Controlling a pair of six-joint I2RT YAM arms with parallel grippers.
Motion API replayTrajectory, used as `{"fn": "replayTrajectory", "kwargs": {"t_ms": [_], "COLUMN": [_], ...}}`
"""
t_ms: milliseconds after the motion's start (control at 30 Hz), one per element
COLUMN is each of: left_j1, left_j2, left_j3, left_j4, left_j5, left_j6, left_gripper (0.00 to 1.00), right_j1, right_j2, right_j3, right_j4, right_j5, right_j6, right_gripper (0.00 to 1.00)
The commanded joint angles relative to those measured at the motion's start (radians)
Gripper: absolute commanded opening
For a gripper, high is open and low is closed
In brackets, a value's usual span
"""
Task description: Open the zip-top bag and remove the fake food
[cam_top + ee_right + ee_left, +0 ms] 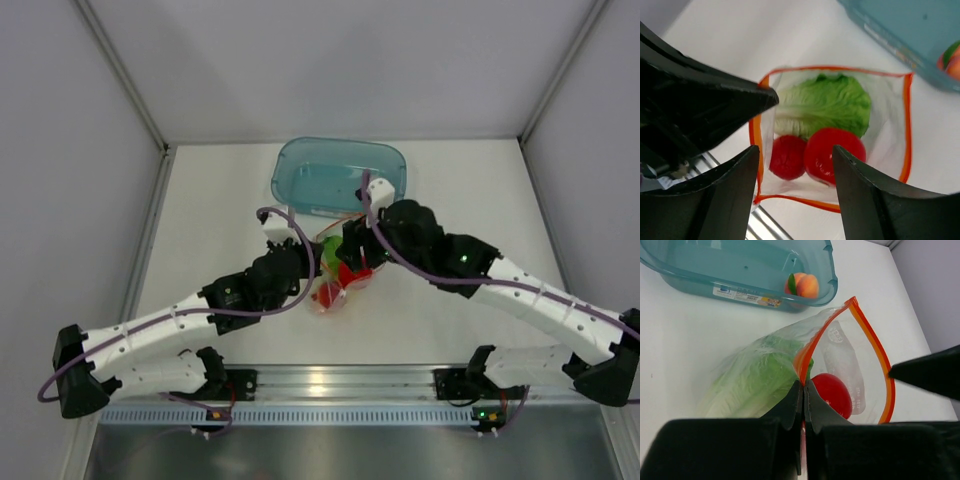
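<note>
While left gripper [803, 386] pinches clear crinkly zip-top bag [842, 357] by its rim, spread right gripper [796, 150] faces green-and-red plastic fake food [825, 102] at twelve o'clock.

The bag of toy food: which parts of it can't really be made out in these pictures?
- Top view: the two arms cover most of the zip-top bag; its contents show only as red and green patches.
- Left wrist view: the shut left pincer hides the lower part of the red piece.
- Right wrist view: anything beneath the lettuce is hidden; the peach in the bin is cut off by the right edge.
</note>
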Motion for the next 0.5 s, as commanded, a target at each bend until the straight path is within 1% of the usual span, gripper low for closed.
{"fn": "replayTrajectory", "kwargs": {"t_ms": [0,100,167,267,333,367,467], "left_j1": [0.004,0.004,0.004,0.003,0.003,0.001,0.001], "left_j2": [-0.007,-0.013,-0.014,-0.017,-0.011,-0.007,0.002], "left_j3": [0.045,0.031,0.014,-0.004,-0.01,-0.015,-0.021], "left_j4": [0.047,0.065,0.083,0.111,0.123,0.126,0.136], "left_j5": [0.036,0.047,0.056,0.078,0.082,0.085,0.088], "left_j6": [-0.04,-0.058,-0.068,-0.08,-0.086,-0.088,-0.097], "left_gripper": [0.0,0.0,0.0,0.0,0.0,0.0,0.0], "right_j1": [0.094,0.122,0.122,0.122,0.122,0.122,0.11], "right_j2": [0.043,0.051,0.063,0.104,0.118,0.121,0.127], "right_j3": [-0.042,-0.084,-0.12,-0.136,-0.147,-0.163,-0.191], "right_j4": [-0.076,-0.048,-0.024,-0.045,-0.037,-0.028,-0.001], "right_j5": [0.24,0.274,0.277,0.329,0.352,0.362,0.366], "right_j6": [0.097,0.139,0.154,0.182,0.191,0.191,0.197], "right_gripper": [0.6,0.6,0.65,0.68,0.74,0.74,0.8]}}
